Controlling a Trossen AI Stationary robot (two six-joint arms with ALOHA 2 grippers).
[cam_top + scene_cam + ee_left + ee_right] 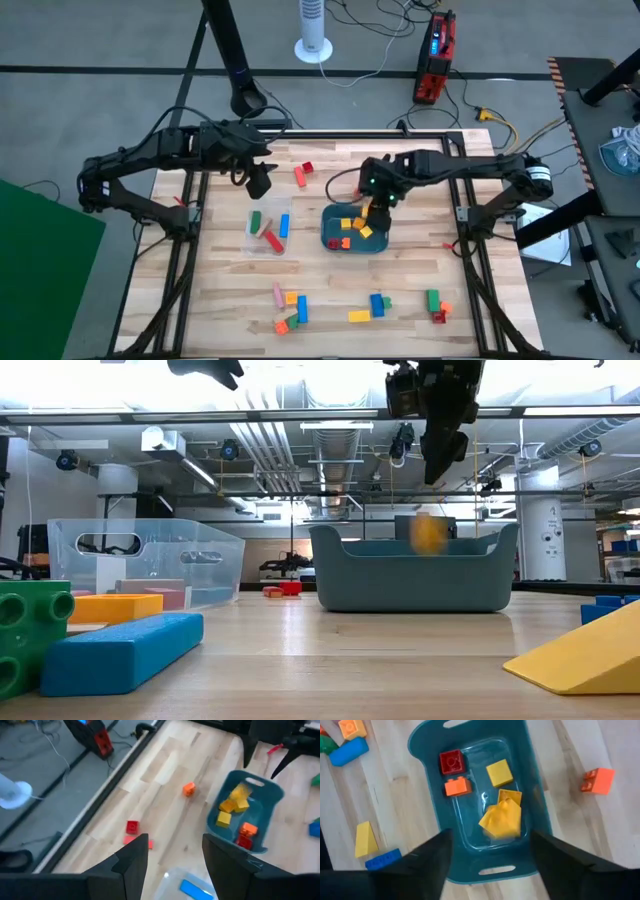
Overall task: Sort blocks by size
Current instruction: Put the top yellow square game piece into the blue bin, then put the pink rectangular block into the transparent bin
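Observation:
The teal tray [325, 232] stands mid-table and holds red, orange and yellow blocks [470, 775]. My right gripper [490, 865] hangs open straight above it. Below its fingers a blurred yellow block [428, 532] is in the air at the height of the tray's rim, touching neither finger. My left gripper [258, 180] hovers open and empty above the table's far left part, over the far end of the clear container [268, 232], where green, red and blue blocks lie. More blocks [375, 305] lie loose along the near edge.
An orange block [597, 780] lies on the wood beside the tray. Two red blocks [303, 172] lie toward the far edge. Beyond the far edge stand a white fan base [313, 45] and a red device [437, 55] with cables.

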